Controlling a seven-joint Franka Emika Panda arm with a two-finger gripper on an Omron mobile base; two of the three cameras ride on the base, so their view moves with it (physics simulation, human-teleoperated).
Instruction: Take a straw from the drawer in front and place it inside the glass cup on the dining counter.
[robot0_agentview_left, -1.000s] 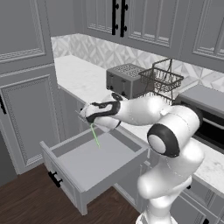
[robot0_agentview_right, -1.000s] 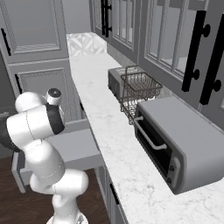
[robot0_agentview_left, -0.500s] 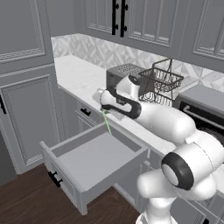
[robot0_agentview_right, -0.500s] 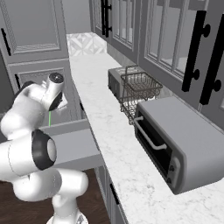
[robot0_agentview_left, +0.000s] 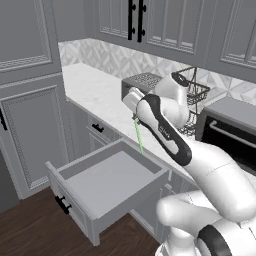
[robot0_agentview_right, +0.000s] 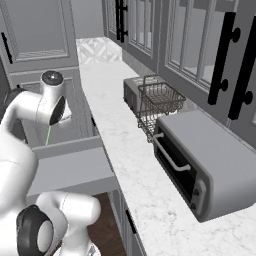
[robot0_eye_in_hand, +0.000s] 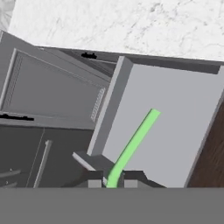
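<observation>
While I am raising the arm over the open drawer (robot0_agentview_left: 107, 185), the gripper (robot0_eye_in_hand: 114, 180) is pinching the straw (robot0_eye_in_hand: 131, 148) at one end. Its long axis is running straight out from the fingertips, hanging downward over the drawer.

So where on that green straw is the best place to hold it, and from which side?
At one end, across its thin width. The straw is a slender stick, so fingers closing on opposite sides near its top leave the rest hanging free below. That is how the gripper has it now: clamped at its upper end, the straw dangles over the open drawer, ready to be lowered end-first.
</observation>
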